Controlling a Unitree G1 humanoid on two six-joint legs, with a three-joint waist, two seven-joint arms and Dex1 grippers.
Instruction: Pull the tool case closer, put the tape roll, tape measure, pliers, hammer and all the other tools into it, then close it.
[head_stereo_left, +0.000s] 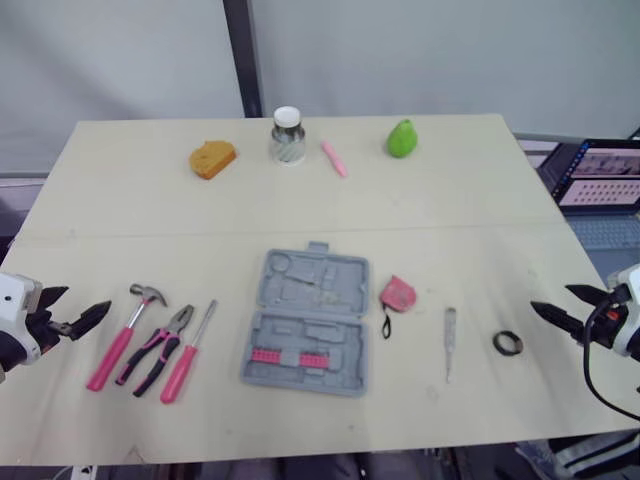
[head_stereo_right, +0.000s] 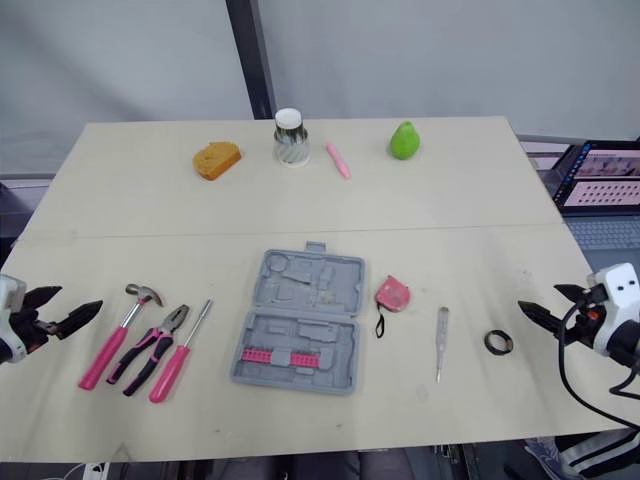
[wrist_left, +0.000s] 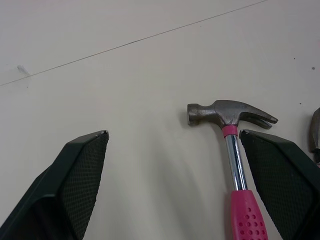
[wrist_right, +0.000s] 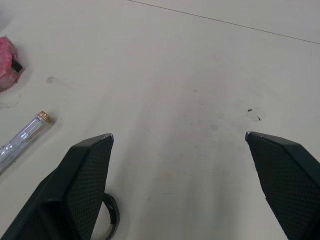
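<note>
On the counter (head_stereo_left: 450, 200), the open grey tool case (head_stereo_left: 305, 322) lies flat at centre, well apart from both grippers. Left gripper (head_stereo_left: 88, 297) and right gripper (head_stereo_left: 550, 297) hover at the sides, fingers spread. Best to grip the near rim and drag straight, clear of the hammer (head_stereo_left: 125, 335), tape measure (head_stereo_left: 398, 293) and tape roll (head_stereo_left: 508, 343).

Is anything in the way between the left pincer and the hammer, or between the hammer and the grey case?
Nothing visible lies between the left pincer and the hammer. Between the hammer and the open tool case, the pliers and a pink-handled screwdriver lie side by side, so it likely needs lifting over them.
</note>
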